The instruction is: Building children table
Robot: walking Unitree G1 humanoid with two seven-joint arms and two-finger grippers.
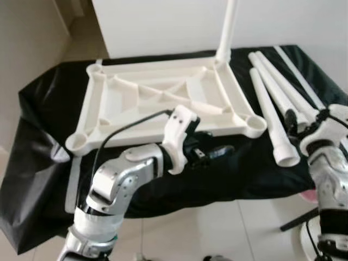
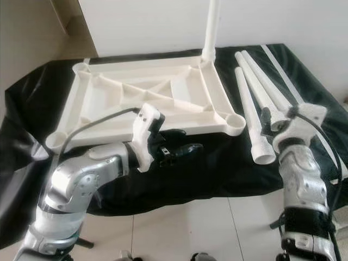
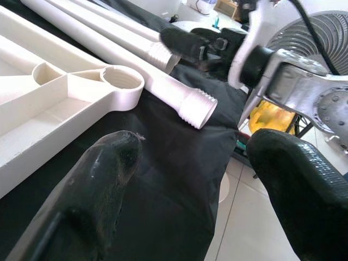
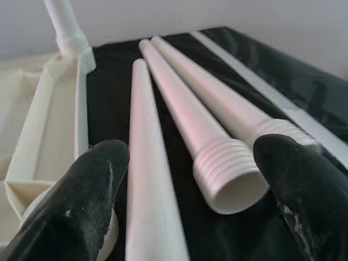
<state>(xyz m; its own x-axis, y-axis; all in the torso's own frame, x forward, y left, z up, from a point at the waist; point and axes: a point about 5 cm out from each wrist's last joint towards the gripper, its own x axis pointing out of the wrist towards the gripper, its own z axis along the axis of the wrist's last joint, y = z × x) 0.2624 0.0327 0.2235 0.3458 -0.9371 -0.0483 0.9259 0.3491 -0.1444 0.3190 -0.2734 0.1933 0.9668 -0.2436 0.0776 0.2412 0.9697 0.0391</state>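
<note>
A white plastic tabletop (image 1: 92,103) lies upside down on the black cloth. One white leg (image 1: 228,27) stands upright in its far right corner socket. Three loose legs (image 1: 269,109) lie side by side to its right, threaded ends toward me. My left gripper (image 1: 212,152) hovers open over the cloth just in front of the tabletop's near edge, pointing right toward the near right socket (image 3: 122,81). My right gripper (image 1: 296,122) is open at the loose legs' threaded ends; the middle leg (image 4: 190,119) lies between its spread fingers, untouched.
The black cloth (image 1: 217,179) hangs over the table's front edge above a pale tiled floor (image 1: 217,228). A flat white strip (image 1: 299,70) lies beyond the loose legs. A fan (image 3: 321,38) and a yellow object (image 3: 272,117) stand low to the right. A white wall is behind.
</note>
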